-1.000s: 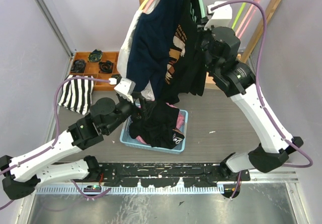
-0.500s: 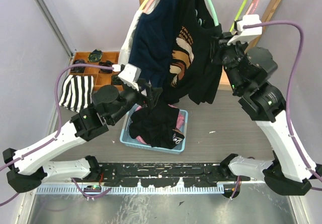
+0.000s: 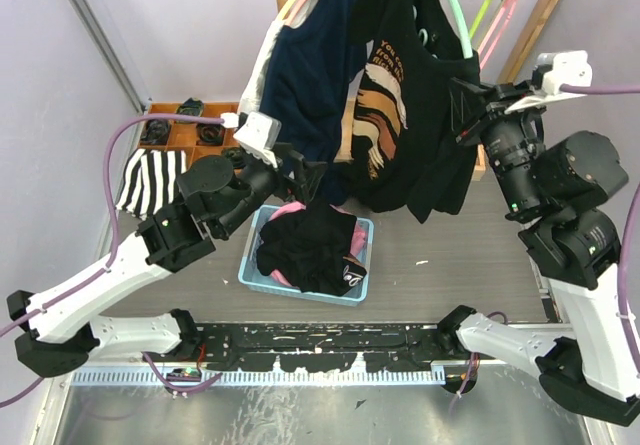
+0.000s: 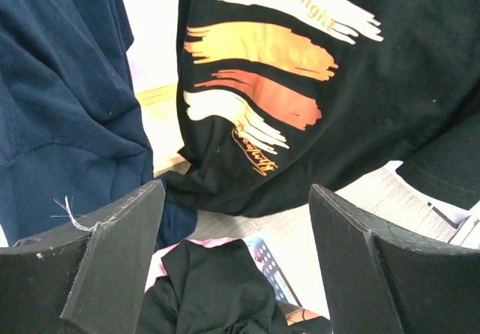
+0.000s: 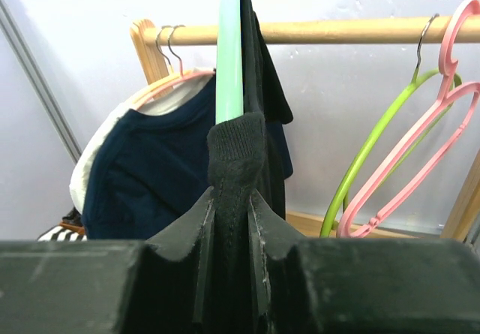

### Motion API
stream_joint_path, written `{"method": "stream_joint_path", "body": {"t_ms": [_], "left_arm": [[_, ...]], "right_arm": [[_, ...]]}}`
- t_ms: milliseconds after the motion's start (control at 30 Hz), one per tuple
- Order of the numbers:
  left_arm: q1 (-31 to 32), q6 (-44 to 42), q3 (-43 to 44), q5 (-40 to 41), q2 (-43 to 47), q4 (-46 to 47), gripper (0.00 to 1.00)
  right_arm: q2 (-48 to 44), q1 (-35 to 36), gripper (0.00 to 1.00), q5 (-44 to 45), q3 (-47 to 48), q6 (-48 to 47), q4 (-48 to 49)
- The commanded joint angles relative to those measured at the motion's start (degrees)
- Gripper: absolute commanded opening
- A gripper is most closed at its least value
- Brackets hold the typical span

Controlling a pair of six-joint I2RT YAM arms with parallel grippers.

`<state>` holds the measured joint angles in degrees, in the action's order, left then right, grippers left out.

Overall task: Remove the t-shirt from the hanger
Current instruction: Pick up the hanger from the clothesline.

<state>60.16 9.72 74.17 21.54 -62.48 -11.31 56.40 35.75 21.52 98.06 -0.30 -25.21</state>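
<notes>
At the back right of the table, my right gripper (image 5: pixel 231 206) is clenched on the lower arm of the green hanger (image 5: pixel 229 56). It pinches the hanger through a fold of the black t-shirt (image 3: pixel 415 115) that wraps that arm. The shirt is on the hanger, draped from it with its orange and white print facing the left arm, and its hem hangs free above the table (image 3: pixel 450 245). The hanger's top runs out of my right wrist view in front of the wooden rail (image 5: pixel 337 30), so I cannot tell whether its hook sits on the rail.

My left gripper (image 4: pixel 236 199) is released, with its fingers spread wide and nothing between them. It hovers over the blue basket (image 3: pixel 362 265), just below the black shirt's hem and close beside the navy shirt (image 3: pixel 305 75). I see no contact with either garment. The navy shirt hangs from the rail to the left of the black one, and the two touch along their lower edges.

The basket holds a heap of dark clothes (image 3: pixel 310 250). A lime hanger (image 5: pixel 375 142) and a pink hanger (image 5: pixel 420 154) hang bare at the rail's right end. A striped cloth (image 3: pixel 150 185) lies on the far left, well apart from both arms.
</notes>
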Motion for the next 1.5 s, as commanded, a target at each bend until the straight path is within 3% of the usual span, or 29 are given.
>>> {"method": "stream_joint_path", "body": {"t_ms": [0,400,933,1467], "left_arm": [[0.2,0.7,3.2,-1.5,-1.0,-1.0,0.85],[0.2,-1.6,8.5,-2.3,-3.1,-0.9,0.87],[-1.3,-11.1,31.5,-5.2,-18.9,-3.5,0.92],[-9.2,-8.2,47.9,-11.5,-33.7,-5.1,0.91]], "right_arm": [[-2.9,-0.4,0.01,-3.8,3.5,0.3,12.1],[-6.2,-0.3,0.01,-5.8,-1.8,0.9,13.7],[-13.4,-0.4,0.01,-7.5,-17.1,3.2,15.2],[-17.8,-0.4,0.01,-12.5,-24.9,3.3,16.2]]}}
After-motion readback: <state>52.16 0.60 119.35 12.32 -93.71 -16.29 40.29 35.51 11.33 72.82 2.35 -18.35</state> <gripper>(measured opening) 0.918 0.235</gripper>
